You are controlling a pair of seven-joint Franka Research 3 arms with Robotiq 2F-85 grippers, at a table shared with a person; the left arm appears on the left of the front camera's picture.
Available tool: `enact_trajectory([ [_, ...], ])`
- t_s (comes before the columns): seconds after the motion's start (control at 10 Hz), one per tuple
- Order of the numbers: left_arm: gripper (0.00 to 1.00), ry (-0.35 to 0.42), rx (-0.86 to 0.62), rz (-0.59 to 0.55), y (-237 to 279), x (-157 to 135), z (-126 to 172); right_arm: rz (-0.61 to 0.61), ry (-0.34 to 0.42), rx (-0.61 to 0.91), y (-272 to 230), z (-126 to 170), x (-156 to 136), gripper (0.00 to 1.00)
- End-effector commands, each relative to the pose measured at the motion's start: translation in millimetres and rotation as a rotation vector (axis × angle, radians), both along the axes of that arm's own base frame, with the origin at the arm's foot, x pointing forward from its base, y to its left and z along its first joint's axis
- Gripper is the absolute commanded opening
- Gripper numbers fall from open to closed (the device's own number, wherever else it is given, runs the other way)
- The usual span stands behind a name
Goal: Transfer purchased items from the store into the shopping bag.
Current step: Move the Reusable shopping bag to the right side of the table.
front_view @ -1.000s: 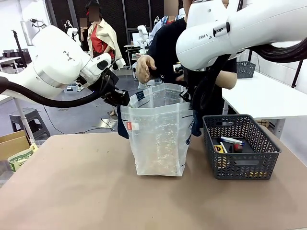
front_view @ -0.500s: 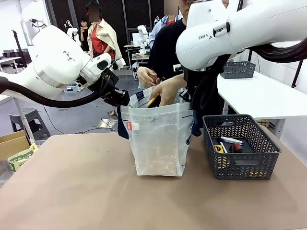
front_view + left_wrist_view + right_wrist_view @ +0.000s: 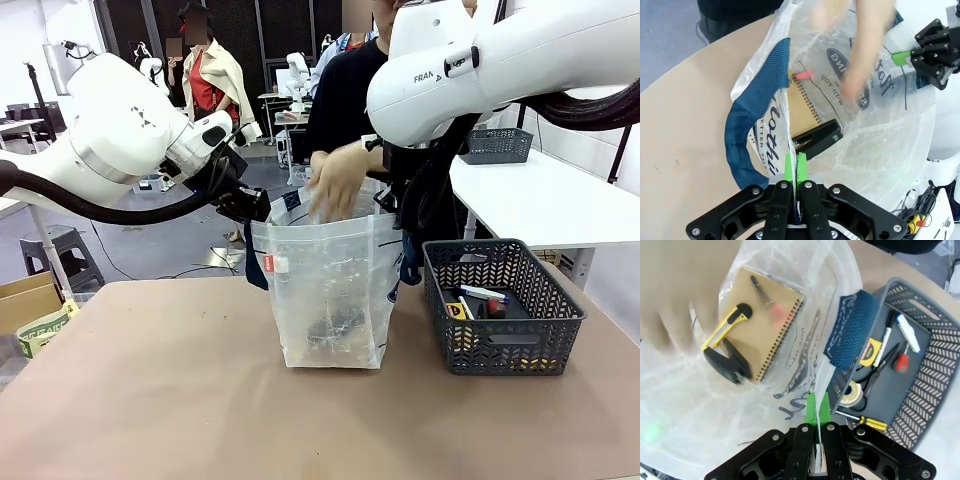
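Observation:
The shopping bag (image 3: 330, 290) stands open mid-table. My left gripper (image 3: 262, 205) is shut on its left rim, pinching the plastic (image 3: 795, 162) beside a blue handle (image 3: 755, 135). Opposite, my right gripper (image 3: 388, 205) is shut on the right rim (image 3: 817, 407). A person's hand (image 3: 340, 180) hovers blurred over the bag's mouth. Inside the bag lie a brown spiral notebook (image 3: 762, 315), a yellow utility knife (image 3: 727, 325) and a black item (image 3: 730, 362). The store (image 3: 505, 300), a dark grey mesh basket, sits right of the bag with several small items (image 3: 880, 355) in it.
A cardboard box (image 3: 25, 300) stands off the table's left edge. A white table (image 3: 540, 200) with another grey basket is behind on the right. The brown tabletop in front of the bag is bare.
The person's hand reached into the bag with a yellow item and has now lifted out above the rim; dark items now lie at the bag's bottom. Both arms stayed still.

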State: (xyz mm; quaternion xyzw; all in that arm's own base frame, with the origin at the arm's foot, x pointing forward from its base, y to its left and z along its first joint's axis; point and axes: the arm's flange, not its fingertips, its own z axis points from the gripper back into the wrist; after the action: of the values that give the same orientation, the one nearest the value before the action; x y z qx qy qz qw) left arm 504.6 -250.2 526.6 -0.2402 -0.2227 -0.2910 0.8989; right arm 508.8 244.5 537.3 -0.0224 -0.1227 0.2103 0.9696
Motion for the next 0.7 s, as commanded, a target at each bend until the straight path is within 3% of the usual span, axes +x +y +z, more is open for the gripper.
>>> enact_trajectory([
  [0.0,0.00,-0.009,-0.002,0.004,0.8,0.0,2.7,-0.007,0.004,-0.001,-1.7,0.2,1.1,0.00],
  [0.6,0.00,-0.009,-0.002,0.004,0.8,0.0,2.7,-0.007,0.004,-0.001,-1.7,0.2,1.1,0.00],
])
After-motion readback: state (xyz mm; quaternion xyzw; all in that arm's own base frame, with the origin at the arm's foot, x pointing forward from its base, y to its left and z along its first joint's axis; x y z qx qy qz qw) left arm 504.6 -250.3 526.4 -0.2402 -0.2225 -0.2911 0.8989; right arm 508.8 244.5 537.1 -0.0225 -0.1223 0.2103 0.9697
